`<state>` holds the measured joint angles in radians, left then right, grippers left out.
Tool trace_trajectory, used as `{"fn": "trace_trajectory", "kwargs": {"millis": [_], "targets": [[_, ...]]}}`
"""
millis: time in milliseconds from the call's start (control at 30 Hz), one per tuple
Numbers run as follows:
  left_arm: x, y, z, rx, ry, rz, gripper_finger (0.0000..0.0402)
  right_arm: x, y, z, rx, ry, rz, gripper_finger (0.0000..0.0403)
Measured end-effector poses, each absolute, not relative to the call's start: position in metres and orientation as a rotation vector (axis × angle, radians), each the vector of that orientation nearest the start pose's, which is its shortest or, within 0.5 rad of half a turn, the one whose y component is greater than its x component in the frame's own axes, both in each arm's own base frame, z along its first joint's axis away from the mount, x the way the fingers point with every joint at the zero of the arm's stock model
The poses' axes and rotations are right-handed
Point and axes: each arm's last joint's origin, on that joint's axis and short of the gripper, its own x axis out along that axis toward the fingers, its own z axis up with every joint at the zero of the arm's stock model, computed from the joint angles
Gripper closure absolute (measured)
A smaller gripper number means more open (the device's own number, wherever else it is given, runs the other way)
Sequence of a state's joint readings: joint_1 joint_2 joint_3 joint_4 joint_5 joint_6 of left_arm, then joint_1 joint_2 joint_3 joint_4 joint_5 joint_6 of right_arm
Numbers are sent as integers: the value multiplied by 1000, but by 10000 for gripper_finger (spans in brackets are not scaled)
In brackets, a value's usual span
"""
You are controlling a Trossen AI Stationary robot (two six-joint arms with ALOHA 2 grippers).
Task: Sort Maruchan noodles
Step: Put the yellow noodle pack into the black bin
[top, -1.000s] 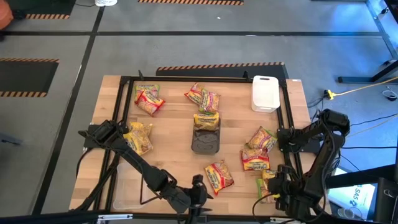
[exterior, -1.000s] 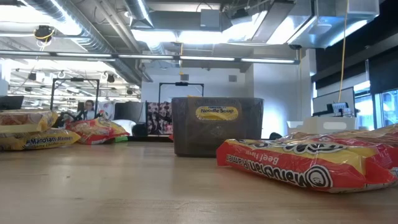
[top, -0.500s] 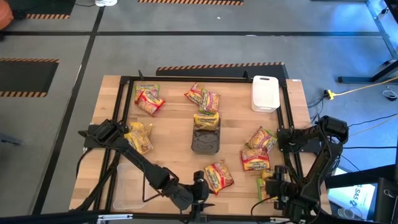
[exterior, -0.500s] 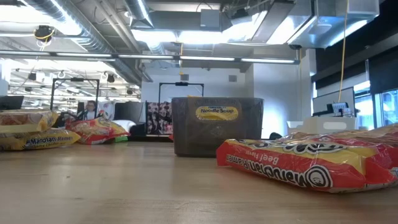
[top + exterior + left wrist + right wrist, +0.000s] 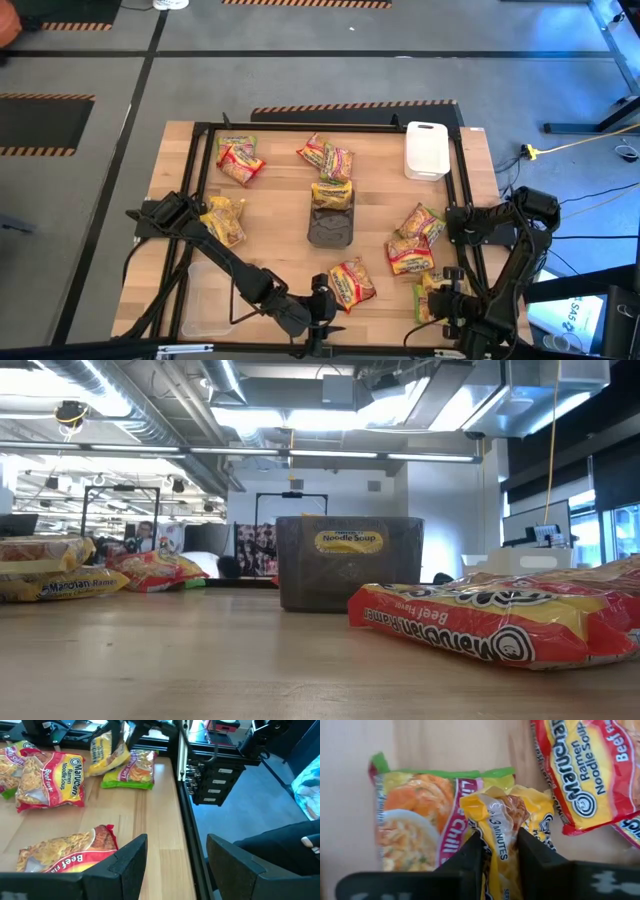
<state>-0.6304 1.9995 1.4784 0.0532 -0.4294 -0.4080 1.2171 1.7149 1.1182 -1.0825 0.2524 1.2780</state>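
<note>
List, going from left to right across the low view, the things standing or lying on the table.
Yellow noodle packet → red packet farther back → dark tray holding a yellow packet → red beef packet lying nearest the camera.

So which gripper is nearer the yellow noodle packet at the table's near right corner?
The right. The right gripper is pinching the yellow packet, which lies partly on a green-and-pink packet. The left gripper is open, away to the left by a red packet.

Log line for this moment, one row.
right end effector: shut on yellow noodle packet | left end effector: open, empty, front edge | dark tray: one packet
</note>
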Motion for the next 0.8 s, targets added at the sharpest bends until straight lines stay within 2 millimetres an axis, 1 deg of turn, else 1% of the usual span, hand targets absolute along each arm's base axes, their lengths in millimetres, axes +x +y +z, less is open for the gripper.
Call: {"fn": "trace_trajectory", "kwargs": {"millis": [133,267,433,600,700,800], "targets": [[376,-259,231,-164,435,-111,204,109,271,199,-107,1329,-157,334],[376,-259,231,-165,436,-113,204,115,280,221,-111,1223,-115,333],[376,-260,232,-173,437,-125,204,122,290,241,-125,1079,-65,332],[376,-260,234,-191,417,-135,204,130,299,249,-180,896,-2,332],[377,-260,236,-201,391,-119,204,140,301,251,-217,825,22,332],[378,-259,237,-209,369,-70,204,153,300,251,-265,758,7,332]]}}
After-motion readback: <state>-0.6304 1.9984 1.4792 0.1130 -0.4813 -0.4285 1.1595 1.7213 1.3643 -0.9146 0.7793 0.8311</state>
